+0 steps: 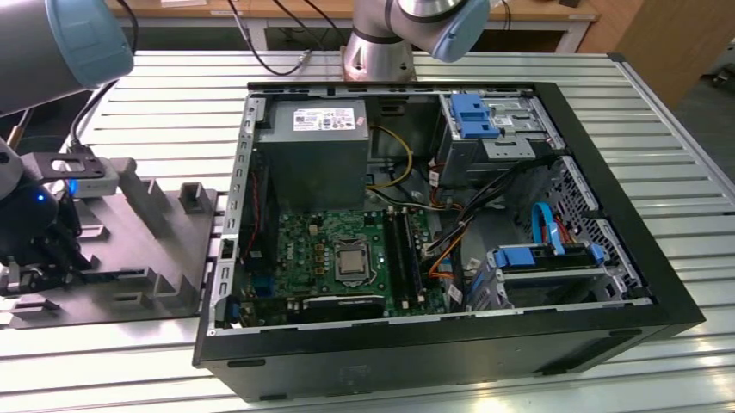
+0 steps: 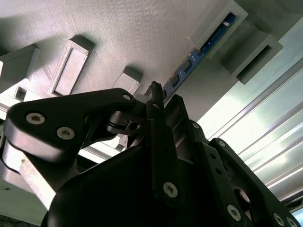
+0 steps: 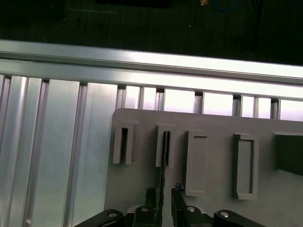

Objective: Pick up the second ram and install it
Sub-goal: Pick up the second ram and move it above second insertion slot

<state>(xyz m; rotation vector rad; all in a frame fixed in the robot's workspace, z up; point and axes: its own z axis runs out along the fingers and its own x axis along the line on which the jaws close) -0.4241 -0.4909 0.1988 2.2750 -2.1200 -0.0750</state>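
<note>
Black gripper (image 3: pixel 163 194), jaws apart, straddles the thin blue-green ram strip (image 2: pixel 184 67) in the grey slotted holder (image 3: pixel 213 123) at the black computer case's (image 1: pixel 402 361) nine o'clock: centre, squeeze evenly.

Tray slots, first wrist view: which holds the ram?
The narrow slot in line with the claw: the ram runs from it to the claw, unlike its neighbours.
</note>
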